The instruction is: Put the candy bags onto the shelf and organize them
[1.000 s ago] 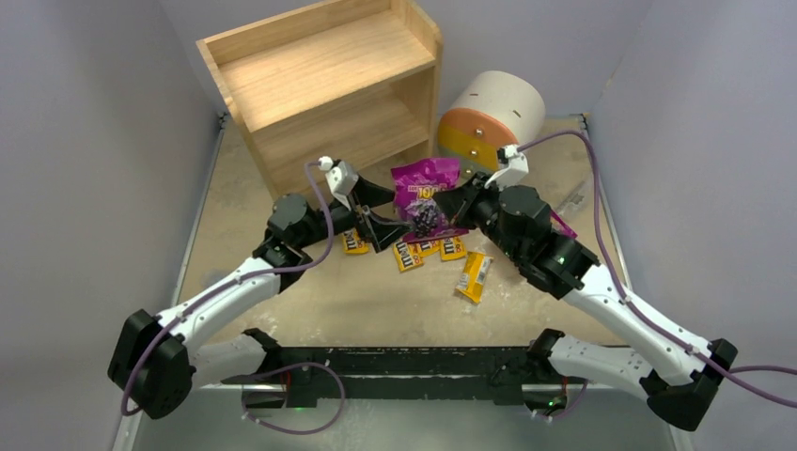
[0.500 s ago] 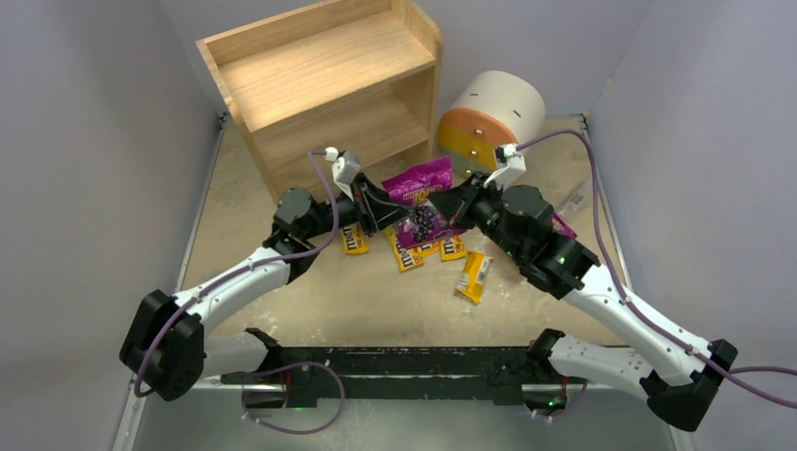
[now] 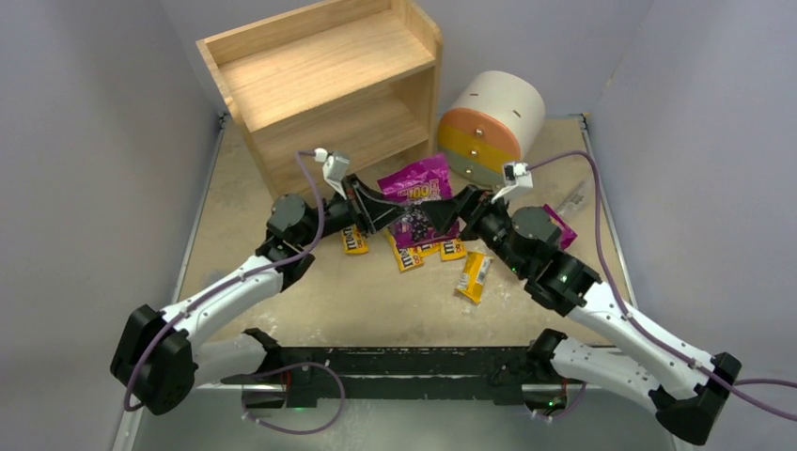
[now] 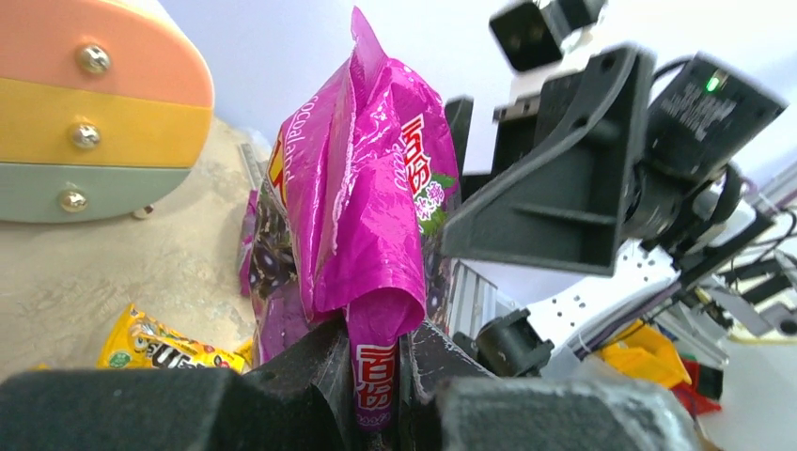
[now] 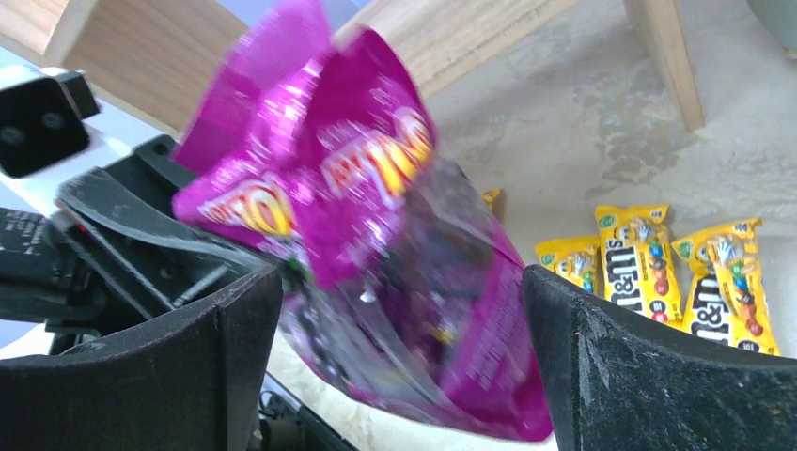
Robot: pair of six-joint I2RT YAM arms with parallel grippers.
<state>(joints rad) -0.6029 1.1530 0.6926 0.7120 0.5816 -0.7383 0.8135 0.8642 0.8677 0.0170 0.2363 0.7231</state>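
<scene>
A magenta candy bag (image 3: 414, 188) hangs in the air between the two arms, in front of the wooden shelf (image 3: 320, 66). My left gripper (image 3: 383, 202) is shut on its folded edge; in the left wrist view the foil (image 4: 367, 207) stands pinched between the jaws (image 4: 376, 376). My right gripper (image 3: 453, 212) is open. Its fingers (image 5: 141, 376) stand wide on either side of the bag (image 5: 376, 235) without touching it. Several yellow M&M's packets (image 3: 406, 254) lie on the table below, also in the right wrist view (image 5: 648, 263). A second magenta bag (image 3: 562, 225) peeks from behind the right arm.
The white drum with orange, yellow and green drawers (image 3: 489, 117) lies on its side right of the shelf, close behind the bag. One yellow packet (image 3: 475, 274) lies apart, nearer the front. Grey walls close in both sides of the table.
The left gripper moved in and shut on the magenta bag. The right gripper, which held it, has opened and let go. The bag has shifted slightly towards the shelf.
</scene>
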